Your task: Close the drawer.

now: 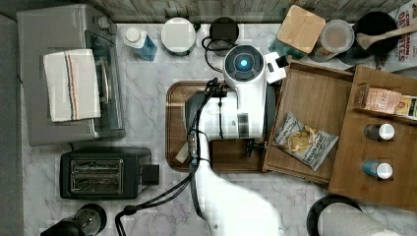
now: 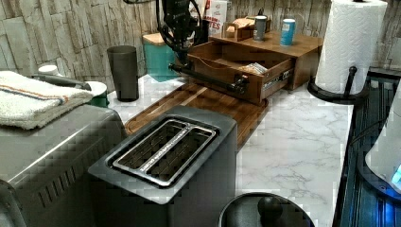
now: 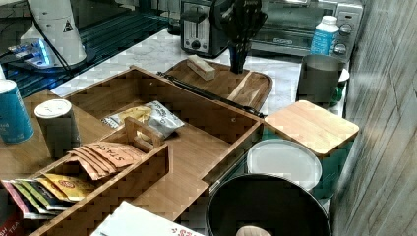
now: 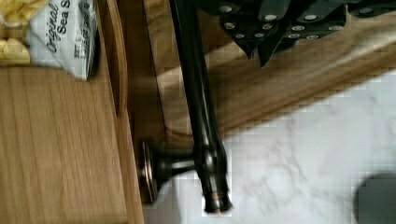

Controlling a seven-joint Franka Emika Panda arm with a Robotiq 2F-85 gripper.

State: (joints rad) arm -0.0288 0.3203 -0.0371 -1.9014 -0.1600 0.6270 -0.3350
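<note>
The wooden drawer [image 1: 319, 98] [image 2: 220, 75] [image 3: 196, 142] [image 4: 56, 149] stands pulled out of its cabinet [image 1: 378, 147] [image 2: 302, 47], with a chip bag [image 1: 305, 140] [image 3: 152, 115] lying in it. A dark bar handle [image 2: 208, 78] [image 3: 211, 96] [image 4: 196, 93] runs along its front. My gripper [image 2: 182, 59] [image 3: 238, 66] [image 4: 261, 53] hangs over the dark tray board [image 1: 177, 123] [image 3: 246, 86], just in front of one end of the handle and not touching it. Its fingers are shut on nothing.
A black toaster [image 1: 103, 172] and a toaster oven [image 1: 64, 73] stand at the top view's left. A grey cup [image 2: 124, 71], a teal jar under a light-wood lid [image 1: 301, 28] and a black pan [image 3: 268, 209] line the wall. A paper towel roll [image 2: 350, 42] stands beside the cabinet.
</note>
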